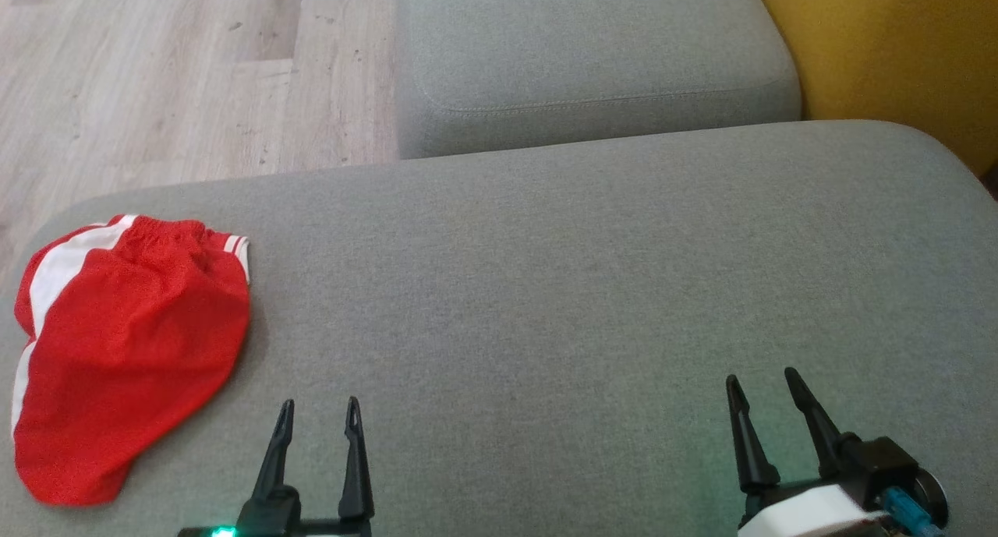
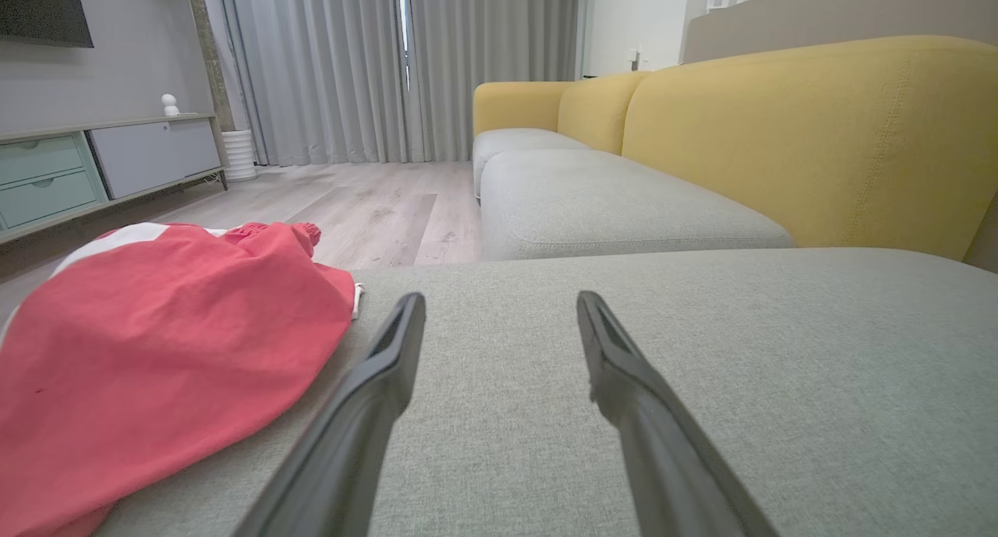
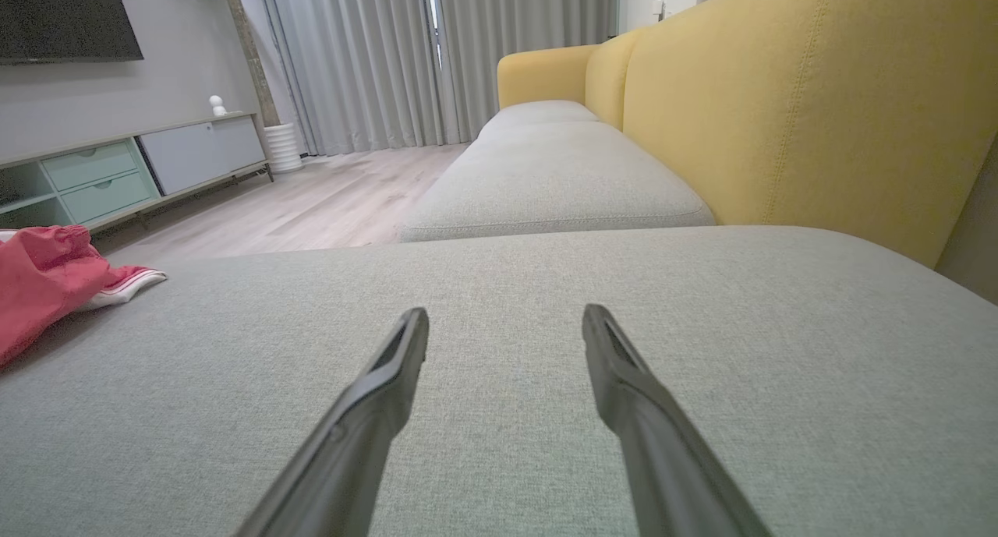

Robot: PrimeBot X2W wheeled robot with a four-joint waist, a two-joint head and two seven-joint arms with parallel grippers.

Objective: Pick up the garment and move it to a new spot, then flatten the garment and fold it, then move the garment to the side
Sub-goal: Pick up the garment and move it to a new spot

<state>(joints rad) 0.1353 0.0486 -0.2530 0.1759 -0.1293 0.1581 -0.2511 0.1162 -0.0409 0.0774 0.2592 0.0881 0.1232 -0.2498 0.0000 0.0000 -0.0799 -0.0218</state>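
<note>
Head view | left end effector (image 1: 320, 402) spread, empty | right end effector (image 1: 761, 375) spread, empty | garment (image 1: 125, 350) untouched

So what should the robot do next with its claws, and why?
Probably move the left claw sideways toward the red shorts. Both claws are open and empty, and the shorts lie untouched at the left edge of the grey cushion, nearer that claw than the right claw.
</note>
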